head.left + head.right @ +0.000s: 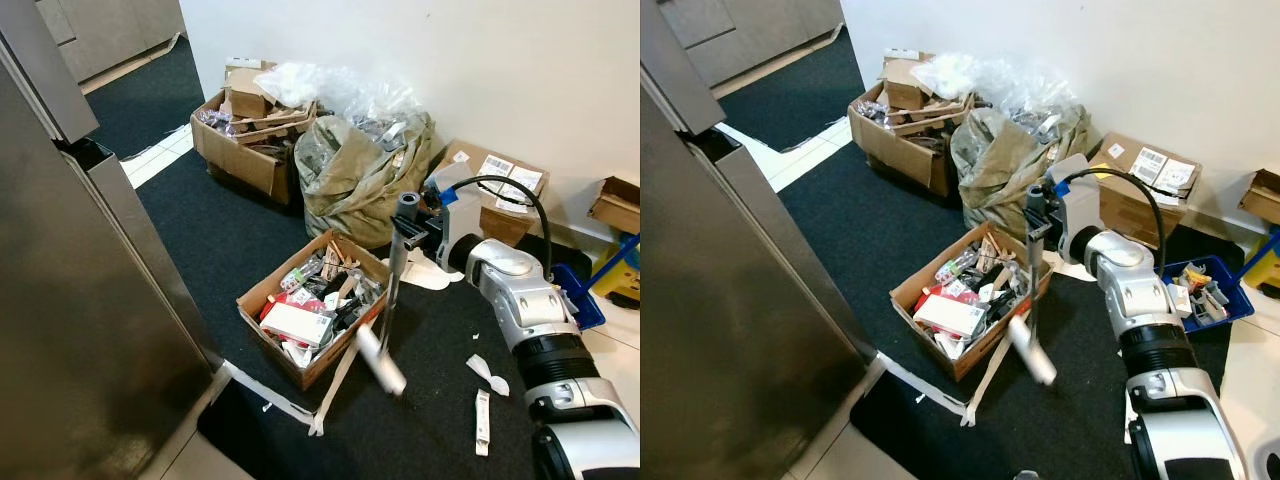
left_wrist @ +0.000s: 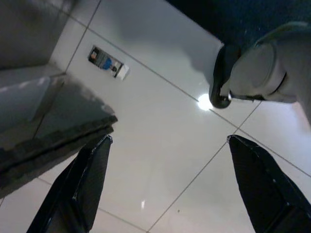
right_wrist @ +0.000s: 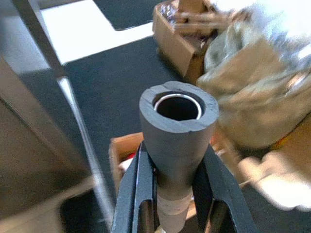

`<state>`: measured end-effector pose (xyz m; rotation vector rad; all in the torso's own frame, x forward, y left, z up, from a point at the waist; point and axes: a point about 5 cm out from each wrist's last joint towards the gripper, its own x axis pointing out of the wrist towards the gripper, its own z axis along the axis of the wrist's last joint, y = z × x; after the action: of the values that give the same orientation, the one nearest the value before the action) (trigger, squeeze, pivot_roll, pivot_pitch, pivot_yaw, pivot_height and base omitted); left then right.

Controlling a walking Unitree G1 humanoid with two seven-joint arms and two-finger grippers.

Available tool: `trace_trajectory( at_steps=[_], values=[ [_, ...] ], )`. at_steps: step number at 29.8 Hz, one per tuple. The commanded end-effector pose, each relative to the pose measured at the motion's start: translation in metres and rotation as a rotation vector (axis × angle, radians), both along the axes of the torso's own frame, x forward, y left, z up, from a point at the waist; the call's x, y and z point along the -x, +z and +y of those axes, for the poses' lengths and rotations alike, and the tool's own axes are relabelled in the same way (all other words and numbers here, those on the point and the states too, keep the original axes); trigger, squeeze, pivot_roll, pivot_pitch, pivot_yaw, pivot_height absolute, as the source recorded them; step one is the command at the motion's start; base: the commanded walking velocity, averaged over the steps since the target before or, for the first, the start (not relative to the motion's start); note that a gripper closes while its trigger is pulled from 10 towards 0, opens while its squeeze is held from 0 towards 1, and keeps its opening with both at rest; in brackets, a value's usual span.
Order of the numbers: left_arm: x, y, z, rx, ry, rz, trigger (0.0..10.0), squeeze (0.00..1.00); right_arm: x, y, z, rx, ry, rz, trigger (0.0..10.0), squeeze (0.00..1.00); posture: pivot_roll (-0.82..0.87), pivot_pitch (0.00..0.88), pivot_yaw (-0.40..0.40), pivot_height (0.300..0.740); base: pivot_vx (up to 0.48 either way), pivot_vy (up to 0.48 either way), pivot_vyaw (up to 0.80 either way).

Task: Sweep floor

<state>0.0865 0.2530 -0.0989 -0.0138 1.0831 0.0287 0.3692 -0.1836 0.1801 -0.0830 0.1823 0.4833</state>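
The right gripper [image 3: 177,194] clamps the grey foam grip of a broom handle [image 3: 178,127], its thin shaft [image 1: 392,285] dropping upright to the dark carpet [image 1: 240,235]. At the shaft's 9 o'clock sits an open cardboard box of clutter [image 1: 312,305]; at 12 o'clock, a stuffed olive sack [image 1: 365,172]. Paper scraps [image 1: 488,373] lie at 4 o'clock. The left gripper [image 2: 170,184] hangs spread over white floor tiles [image 2: 160,126].
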Motion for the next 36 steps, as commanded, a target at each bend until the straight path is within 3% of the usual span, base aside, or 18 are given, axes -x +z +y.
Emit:
trace_trajectory(
  at_steps=[1,3,10,17,19,20,21,22,23,27,34,36],
  values=[
    [0.009,-0.003,-0.001,0.006,0.030,0.028,10.0,0.00,0.004,-0.013,0.003,-0.120,0.000,0.089,10.0,0.00,-0.03,0.092,0.024,0.740,0.000,0.000,0.00],
    [0.007,-0.003,-0.002,0.005,0.032,0.026,10.0,0.00,0.005,-0.018,0.005,-0.169,0.013,0.097,10.0,0.00,-0.03,0.074,0.021,0.740,0.000,0.000,0.00],
    [0.000,-0.002,-0.005,0.001,0.062,-0.003,10.0,0.00,0.013,-0.042,0.009,-0.124,-0.006,0.158,10.0,0.00,-0.04,0.019,0.012,0.740,0.000,0.000,0.00],
    [-0.008,0.001,-0.004,-0.018,0.108,-0.063,10.0,0.00,0.017,-0.042,0.025,-0.114,0.063,0.144,10.0,0.00,-0.04,0.000,0.003,0.740,0.000,0.000,0.00],
    [-0.019,0.003,-0.006,-0.010,0.148,-0.110,10.0,0.00,0.016,-0.039,0.034,-0.082,0.071,0.107,10.0,0.00,-0.04,0.000,-0.001,0.740,0.000,0.000,0.00],
    [-0.063,0.013,-0.021,0.014,0.135,-0.192,10.0,0.00,0.016,-0.038,0.043,-0.084,0.089,0.091,10.0,0.00,-0.06,0.000,-0.003,0.740,0.000,0.000,0.00],
    [-0.094,0.023,-0.032,0.030,0.120,-0.250,10.0,0.00,0.016,-0.037,0.048,-0.088,0.102,0.082,10.0,0.00,-0.06,0.000,-0.003,0.740,0.000,0.000,0.00],
    [-0.094,0.023,-0.032,0.030,0.120,-0.250,10.0,0.00,0.016,-0.037,0.048,-0.088,0.102,0.082,10.0,0.00,-0.06,0.000,-0.003,0.740,0.000,0.000,0.00],
    [-0.115,0.031,-0.041,0.044,0.109,-0.288,10.0,0.00,0.017,-0.037,0.053,-0.089,0.114,0.082,10.0,0.00,-0.07,0.000,-0.008,0.740,0.000,0.000,0.00],
    [-0.132,0.038,-0.054,0.083,0.105,-0.326,10.0,0.00,0.021,-0.043,0.069,-0.095,0.149,0.103,10.0,0.00,-0.08,0.000,-0.031,0.740,0.000,0.000,0.00],
    [-0.133,0.038,-0.059,0.104,0.108,-0.329,10.0,0.00,0.024,-0.046,0.079,-0.100,0.174,0.113,10.0,0.00,-0.08,0.000,-0.042,0.740,0.000,0.000,0.00],
    [-0.132,0.037,-0.063,0.135,0.129,-0.324,10.0,0.00,0.027,-0.049,0.094,-0.095,0.217,0.120,10.0,0.00,-0.08,0.000,-0.042,0.740,0.000,-0.384,0.00]
  ],
)
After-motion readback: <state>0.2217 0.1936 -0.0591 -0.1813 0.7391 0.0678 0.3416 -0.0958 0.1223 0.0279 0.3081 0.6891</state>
